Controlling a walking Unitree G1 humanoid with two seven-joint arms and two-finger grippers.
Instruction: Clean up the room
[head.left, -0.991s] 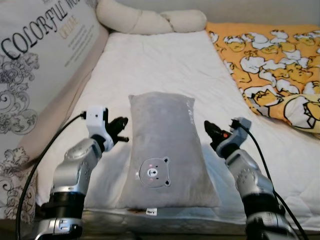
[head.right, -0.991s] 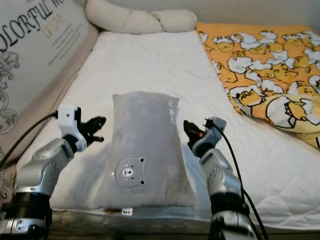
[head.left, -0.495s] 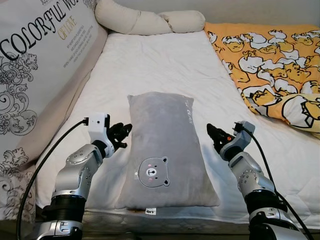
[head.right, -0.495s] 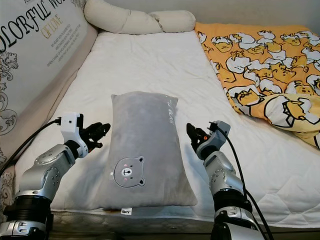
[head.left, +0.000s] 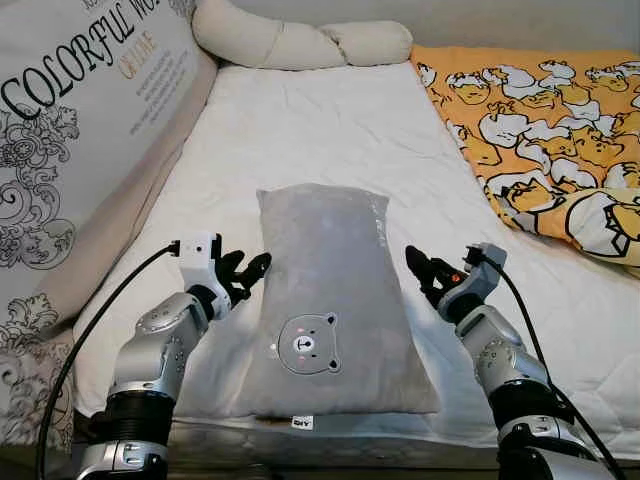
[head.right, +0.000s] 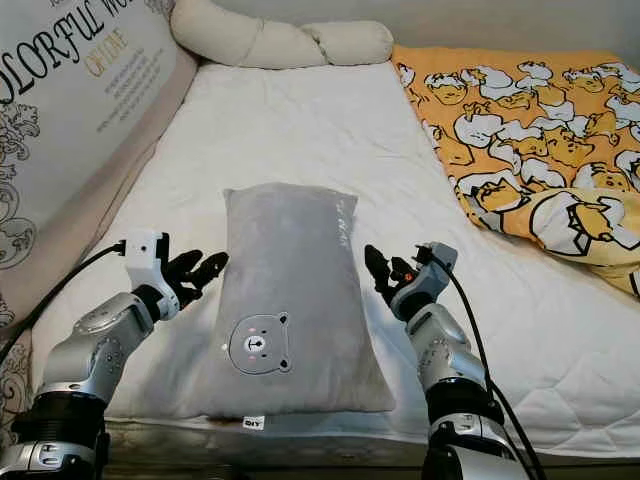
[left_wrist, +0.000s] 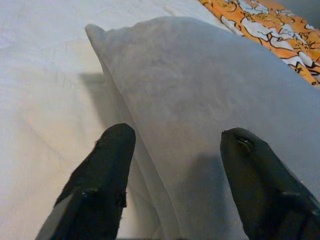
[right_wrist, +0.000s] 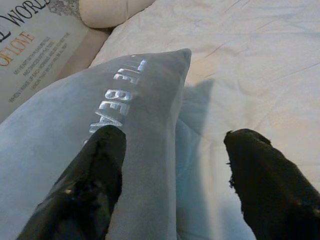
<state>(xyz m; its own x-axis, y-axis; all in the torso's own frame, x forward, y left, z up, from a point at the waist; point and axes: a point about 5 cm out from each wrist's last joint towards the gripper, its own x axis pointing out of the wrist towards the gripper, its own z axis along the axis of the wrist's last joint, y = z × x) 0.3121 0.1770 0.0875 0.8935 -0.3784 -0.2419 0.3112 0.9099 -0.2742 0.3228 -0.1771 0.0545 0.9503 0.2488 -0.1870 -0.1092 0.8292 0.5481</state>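
At the pillow's two long edges, both hands are sitting spread wide. Left hand (head.left: 252, 268) is hovering just beside the left edge of the grey pillow (head.left: 330, 300), its fingers (left_wrist: 102, 170) parted with the edge running up between them in the left wrist view. Right hand (head.left: 417, 268) is sitting just beside the right edge, fingers (right_wrist: 95, 180) likewise apart; whether either hand is touching the fabric cannot be told.

Grey pillow is lying flat near the foot edge of the bed (head.left: 320, 120), long axis pointing toward the head, a bear face (head.left: 306, 345) stitched near its lower end and a small tag (head.left: 299, 422) hanging at the bottom edge. White bedding is lying open on both sides of the pillow and well beyond its top end.

Right wrist view is picking up silver lettering (right_wrist: 117, 97) along the pillow's side and the pillow's shadow on the sheet. Left wrist view is showing the plain grey face and upper corner.

Outward: a large printed cushion (head.left: 70, 130) is leaning along the left side, a cream bolster (head.left: 300, 42) is lying across the head, and an orange duck-print blanket (head.left: 550, 130) is covering the right side.
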